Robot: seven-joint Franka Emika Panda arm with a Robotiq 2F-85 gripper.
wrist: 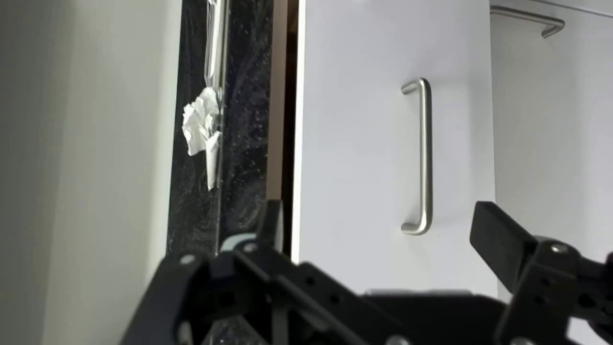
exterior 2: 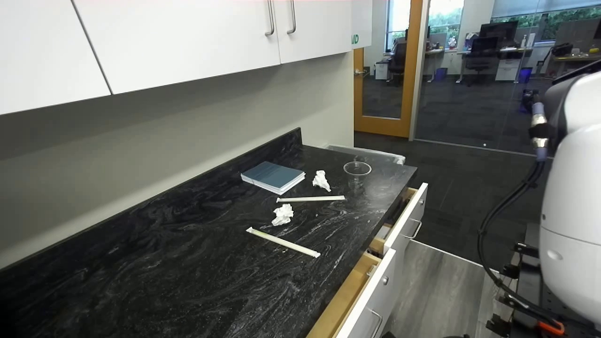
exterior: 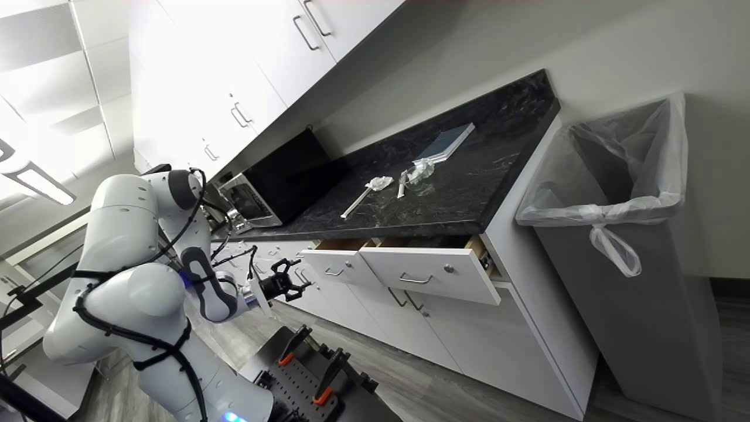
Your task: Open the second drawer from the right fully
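The second drawer from the right has a white flat front with a silver bar handle and a lock. It stands partly open; in an exterior view its front is ahead of the counter edge, and its tan wooden inside shows. My gripper is open and empty, apart from the drawer, in front of it and to its left in that picture. In the wrist view, the drawer front fills the middle and the handle lies ahead, between the lines of the wide-apart fingers. In an exterior view the gripper is clearly visible.
The rightmost drawer beside it is also partly open. On the black counter lie wrapped straws, crumpled paper, a clear cup and a blue book. A grey bin stands at the cabinet's end.
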